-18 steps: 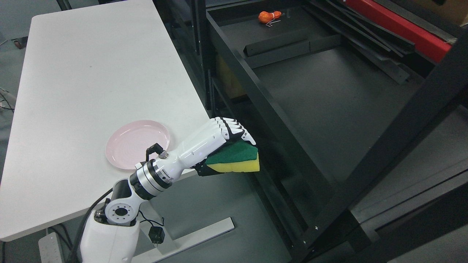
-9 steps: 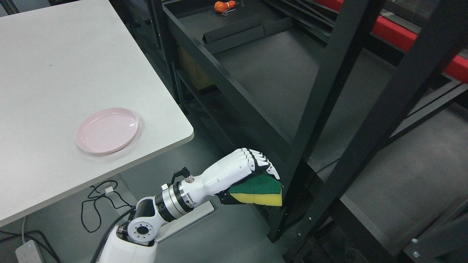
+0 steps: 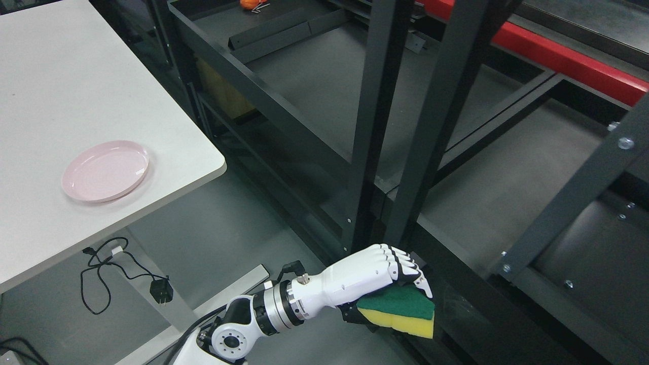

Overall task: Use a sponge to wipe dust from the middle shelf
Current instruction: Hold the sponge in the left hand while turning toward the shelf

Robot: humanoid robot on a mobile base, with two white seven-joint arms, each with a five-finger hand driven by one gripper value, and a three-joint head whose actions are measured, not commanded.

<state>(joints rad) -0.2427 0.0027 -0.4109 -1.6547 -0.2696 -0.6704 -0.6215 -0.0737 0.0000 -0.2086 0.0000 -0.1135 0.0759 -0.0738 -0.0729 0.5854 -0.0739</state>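
Left hand (image 3: 377, 276), sponge (image 3: 400, 310): seemingly nearer shelf (image 3: 324, 86).

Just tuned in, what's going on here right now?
The left hand grips a green-and-yellow sponge, green side up, held in the air just outside the front of the black shelf unit. The sponge is not on any shelf surface yet, so no wiping shows. A pink plate sits on the white table to the left. The right arm is out of view.
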